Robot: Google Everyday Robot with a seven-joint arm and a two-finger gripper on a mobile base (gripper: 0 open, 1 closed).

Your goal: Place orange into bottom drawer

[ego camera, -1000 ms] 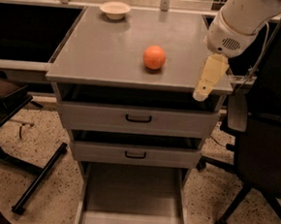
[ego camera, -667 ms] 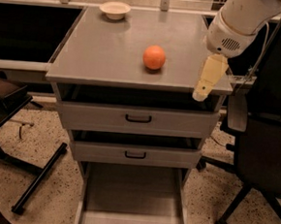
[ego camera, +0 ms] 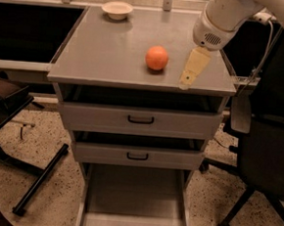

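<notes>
The orange [ego camera: 156, 57] sits on the grey cabinet top [ego camera: 112, 49], right of its middle. My gripper [ego camera: 190, 75] hangs from the white arm above the top's front right part, a short way right of the orange and not touching it. It holds nothing that I can see. The bottom drawer [ego camera: 135, 202] is pulled out towards me at floor level, a wide flat grey tray with nothing in it.
A shallow cream bowl [ego camera: 117, 9] stands at the back left of the cabinet top. The two upper drawers [ego camera: 140, 119] with black handles are slightly open. A black office chair [ego camera: 266, 159] stands to the right, and a dark stool base [ego camera: 38, 180] to the left.
My gripper has moved left along the cabinet top's front edge, closer to the orange. The orange, bowl and drawers have not moved.
</notes>
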